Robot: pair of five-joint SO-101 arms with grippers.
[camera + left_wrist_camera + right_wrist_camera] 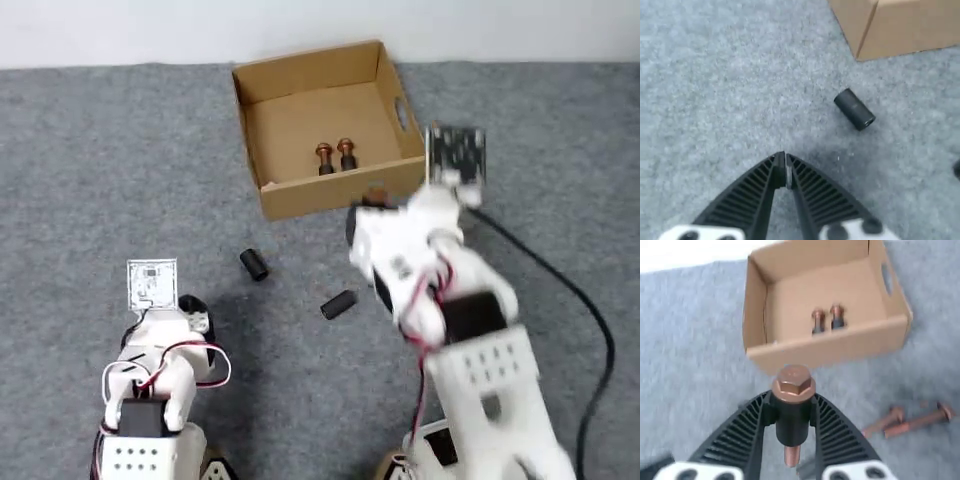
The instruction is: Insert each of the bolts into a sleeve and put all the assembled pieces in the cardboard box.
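Delivery is the step in hand, as I judge it: your right hand (792,407) pinches a black sleeve (791,425) with a copper bolt (793,382) seated through it, head on top and tip poking out below. Just beyond the fingertips stands the near wall of the cardboard box (830,350), and past that wall two assembled pieces (818,321) lie on its floor. The next move calls for height — clear that wall's edge, then let go inside, beside those two. Off to one side of this hand, two loose bolts (920,421) lie on the grey worktop (690,340). Your left hand (785,167) is pressed together on nothing; an empty sleeve (854,109) lies ahead of it — open room all round.
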